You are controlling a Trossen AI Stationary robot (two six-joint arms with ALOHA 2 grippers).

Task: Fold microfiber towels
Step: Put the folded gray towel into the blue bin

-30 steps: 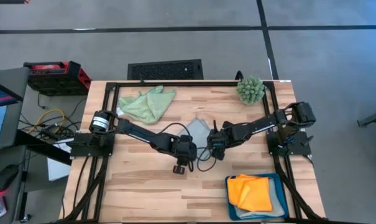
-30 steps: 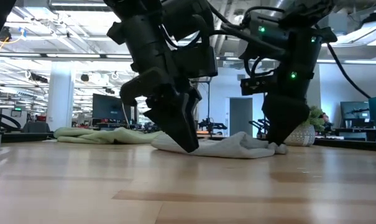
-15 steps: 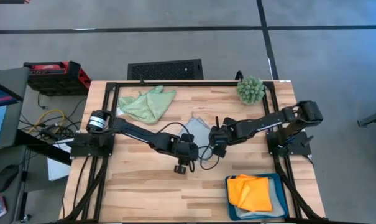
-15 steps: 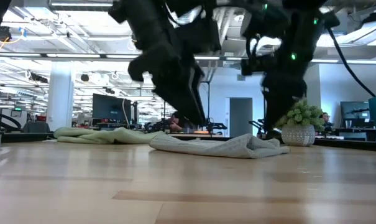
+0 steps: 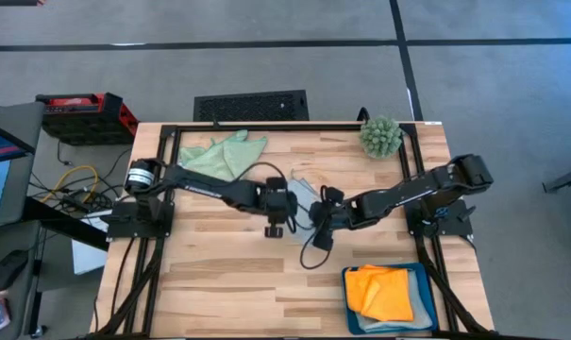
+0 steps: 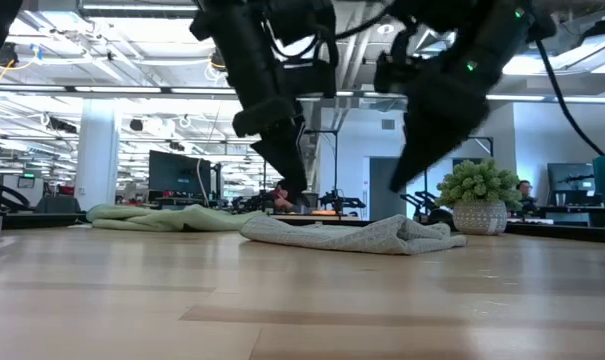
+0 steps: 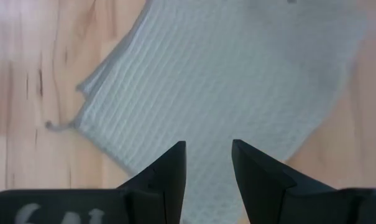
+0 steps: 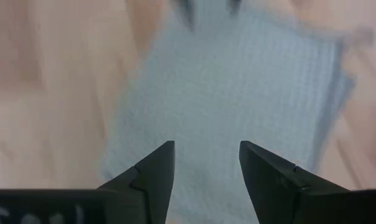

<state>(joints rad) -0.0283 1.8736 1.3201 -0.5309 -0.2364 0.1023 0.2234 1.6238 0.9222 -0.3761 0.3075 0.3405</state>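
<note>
A pale blue-grey microfiber towel (image 5: 302, 189) lies folded flat on the wooden table's middle, and also shows in the low view (image 6: 352, 234). Its stacked edges show in the left wrist view (image 7: 88, 102). My left gripper (image 7: 208, 146) hangs open above the towel (image 7: 237, 68). My right gripper (image 8: 206, 146) hangs open above the same towel (image 8: 231, 87) from the other side. Neither touches it. A light green towel (image 5: 224, 156) lies crumpled at the far left. An orange towel (image 5: 384, 291) lies in the teal tray (image 5: 428, 283).
A spiky green ball plant (image 5: 381, 135) stands at the far right corner. The tray with towels sits at the near right corner. A black frame (image 5: 266, 127) borders the table. Bare wood (image 5: 219, 274) spreads along the near left.
Both grippers have risen from table level at the blue-grey towel's ends to well above it, still open. My left gripper has also gone toward the far edge. The towel has stayed folded on the table.
</note>
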